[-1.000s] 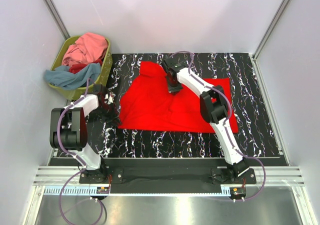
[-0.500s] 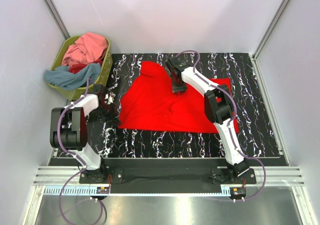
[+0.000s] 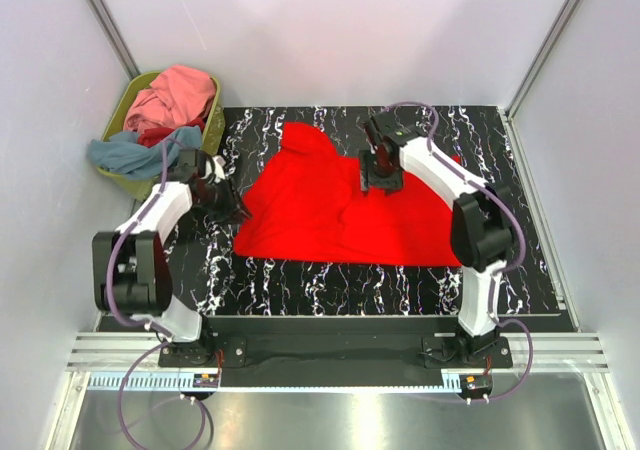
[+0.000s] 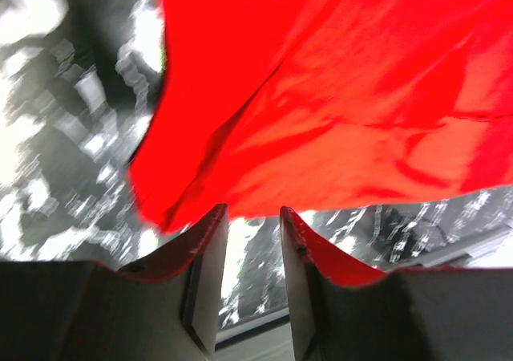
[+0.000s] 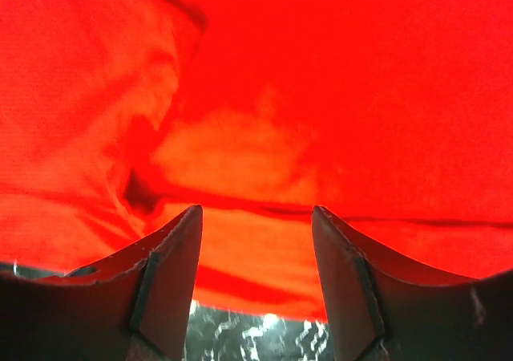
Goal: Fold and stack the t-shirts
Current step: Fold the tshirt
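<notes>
Pale walls close round a black, white-veined table [image 3: 400,280], and the bright red t-shirt [image 3: 310,210] lies spread over its middle, wrinkled, with one lobe reaching toward the far edge. My right arm crosses above the shirt's right part, so the cloth under it is hidden from overhead.

My right gripper [image 3: 381,178] hangs over the far centre of the shirt. In its wrist view my two jaws stand well apart with nothing between them. Red folds fill nearly all that view, with only a sliver of table at the bottom. Whether my tips touch the cloth I cannot tell.

My left gripper [image 3: 220,198] sits at the shirt's left edge. From above it is a dark shape on dark table, and its jaws are hard to make out. The left wrist view is blurred but shows them parted by a narrow gap. Marbled table shows through that gap, and the shirt's edge lies just beyond the tips, not held.

Off the far-left corner an olive-green basket [image 3: 212,140] holds a pink t-shirt [image 3: 182,90] and a grey-blue one [image 3: 135,153] drooping over its rim. A darker red cloth [image 3: 150,136] lies between them, mostly buried.
</notes>
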Controlling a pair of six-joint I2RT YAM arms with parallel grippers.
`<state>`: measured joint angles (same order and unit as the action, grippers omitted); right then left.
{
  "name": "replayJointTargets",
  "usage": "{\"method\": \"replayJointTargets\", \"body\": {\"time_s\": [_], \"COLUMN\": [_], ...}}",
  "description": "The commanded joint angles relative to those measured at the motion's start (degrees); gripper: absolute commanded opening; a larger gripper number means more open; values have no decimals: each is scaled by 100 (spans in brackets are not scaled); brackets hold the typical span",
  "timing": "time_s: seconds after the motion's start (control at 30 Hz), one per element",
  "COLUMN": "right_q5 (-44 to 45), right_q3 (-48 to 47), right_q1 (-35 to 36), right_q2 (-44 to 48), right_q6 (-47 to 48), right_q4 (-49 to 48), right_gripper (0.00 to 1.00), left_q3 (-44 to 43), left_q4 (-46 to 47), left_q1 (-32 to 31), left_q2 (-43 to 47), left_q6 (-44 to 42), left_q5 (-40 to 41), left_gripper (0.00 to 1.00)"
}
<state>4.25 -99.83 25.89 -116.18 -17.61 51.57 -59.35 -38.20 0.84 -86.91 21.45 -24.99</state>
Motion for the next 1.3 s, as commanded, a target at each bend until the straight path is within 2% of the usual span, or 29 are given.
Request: {"method": "replayJointTargets", "body": {"time_s": [0.0, 0.13, 0.27, 0.37, 0.43, 0.47, 0.53, 0.67, 0.73, 0.83, 0.9, 1.07, 1.27], "right_q5": [-644, -1048, -1058, -1084, -1067, -1067, -1041, -900, -1022, -1171, -1225, -1304, -1366], "right_q3": [797, 1658, 2554, 2915, 2995, 2996, 2987, 2978, 2996, 3005, 3005, 2978, 2961], "right_q1": [-364, -1102, -1753, -2219, -2482, -2544, -2737, -2922, -2975, -2984, -2984, -2976, -2984], "right_q2": [638, 1105, 1431, 1423, 1283, 1230, 1142, 1036, 1010, 966, 939, 1009, 1045], "right_q6": [-50, -68, 20, 3, -111, -164, -286, -375, -401, -410, -437, -454, -445], "right_q4": [-314, -490, -796, -964, -1000, -991, -1017, -991, -991, -1009, -982, -939, -938], "right_gripper": [64, 64, 63, 58, 55, 50, 48, 48, 48, 49, 49, 50, 50], "left_q3": [-435, -937, -1236, -1246, -1228, -1141, -1009, -832, -859, -894, -1034, -1289, -1614], "left_q4": [655, 979, 1139, 1130, 1008, 972, 972, 963, 928, 867, 709, 269, -355], "left_q1": [-259, -655, -717, -673, -568, -524, -384, -260, -260, -260, -260, -260, -260], "left_q2": [-692, -1502, -2127, -2365, -2505, -2541, -2559, -2339, -2059, -1575, -1381, -1284, -1925], "left_q6": [394, 675, 1027, 1229, 1317, 1352, 1441, 1135, 967, 659, 431, 27, -404], "left_q5": [-674, -743, -665, -350, -226, -156, -85, -13, -102, -269, -304, 20, 57], "left_gripper": [36, 36, 33, 31, 30, 29, 27, 30, 39, 48, 50, 43, 32]}}
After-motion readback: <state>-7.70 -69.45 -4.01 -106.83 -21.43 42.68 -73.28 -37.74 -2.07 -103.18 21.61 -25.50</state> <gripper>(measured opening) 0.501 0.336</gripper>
